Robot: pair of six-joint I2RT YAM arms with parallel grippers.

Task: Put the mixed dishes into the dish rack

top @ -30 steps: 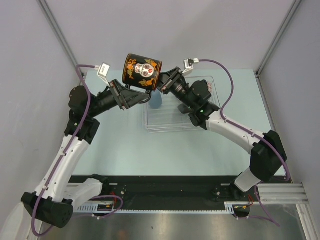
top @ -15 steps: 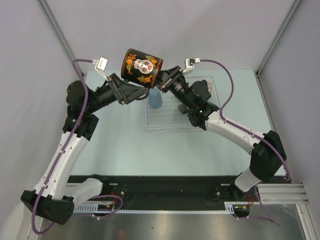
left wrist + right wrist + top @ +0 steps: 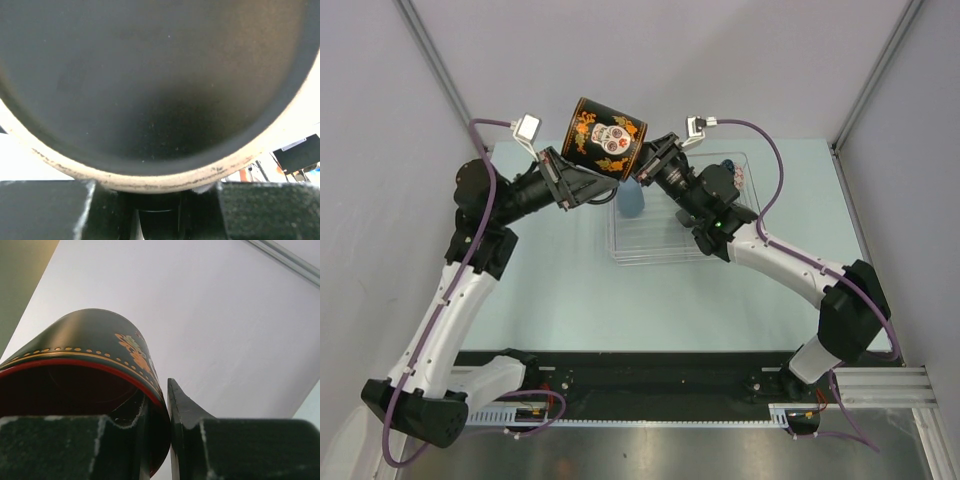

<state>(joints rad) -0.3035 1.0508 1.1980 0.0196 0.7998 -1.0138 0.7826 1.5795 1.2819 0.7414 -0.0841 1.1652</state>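
While both arms reach up toward the upper centre of the top view, the dark red-lined mug (image 3: 605,138) hangs in the air between them. It is tilted on its side, with its white skull and orange flower print facing the camera. The left gripper (image 3: 601,185) comes in from the left and meets the mug's lower edge. The right gripper (image 3: 645,170) comes in from the right and meets its red-edged mouth. Below the mug, a light blue cup (image 3: 632,199) stands at the left end of the clear dish rack (image 3: 660,250). The rack lies on the pale green tabletop (image 3: 560,290), in the centre of the frame.

In the left wrist view, the mug's (image 3: 160,75) dark underside fills nearly the whole frame, edged by a pale, scuffed base ring. The left gripper (image 3: 157,202) sits along the bottom edge, just under that ring. Its jaws are drawn together. Whether they pinch any part of the mug I cannot tell from here.

In the right wrist view, the mug (image 3: 90,340) lies in the left half of the frame with its red-lined mouth toward the camera. A gold dotted band and a flower motif show on its black wall. The right gripper (image 3: 160,405) has its jaws clamped on the rim, one inside the mouth and the other pressed against the outer wall.
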